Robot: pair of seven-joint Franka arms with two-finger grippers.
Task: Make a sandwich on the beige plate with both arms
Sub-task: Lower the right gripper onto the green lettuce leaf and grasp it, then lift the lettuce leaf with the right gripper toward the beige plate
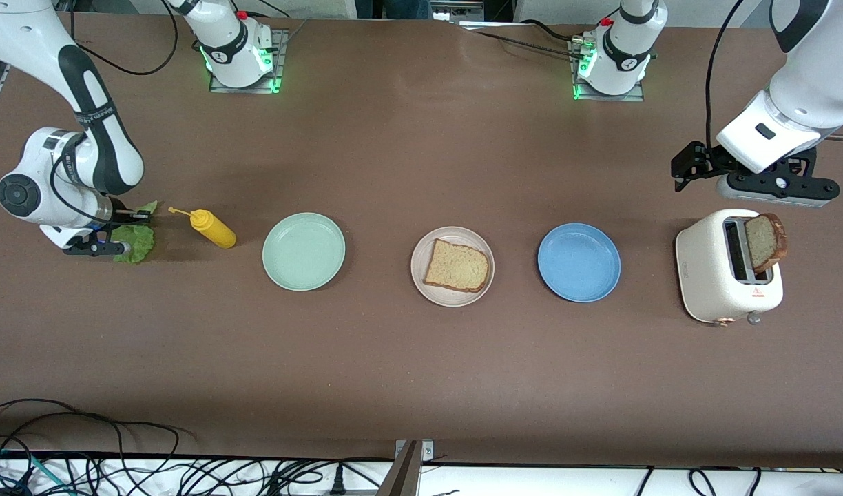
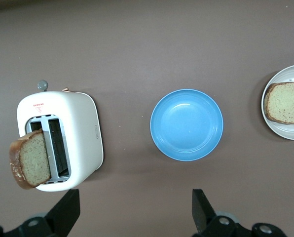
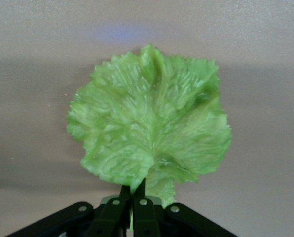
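Right gripper (image 3: 132, 205) fingers (image 3: 118, 212) clenched on lettuce leaf (image 3: 149, 131) stem, leaf low at table (image 1: 394, 151) end by mustard bottle (image 1: 213, 229). Left gripper (image 2: 134, 210) fingers (image 2: 202, 207) spread wide, empty, near toaster (image 1: 711, 275) holding bread slice (image 1: 766, 241). Other slice (image 1: 456, 266) lies on beige plate (image 1: 421, 272).

Glossy white arms (image 1: 84, 89), black bands, cables, black jaws.

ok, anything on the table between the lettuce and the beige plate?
Yes. With the right pincer shut on the lettuce leaf, the mustard bottle and mint-green plate lie along the line to the beige plate.
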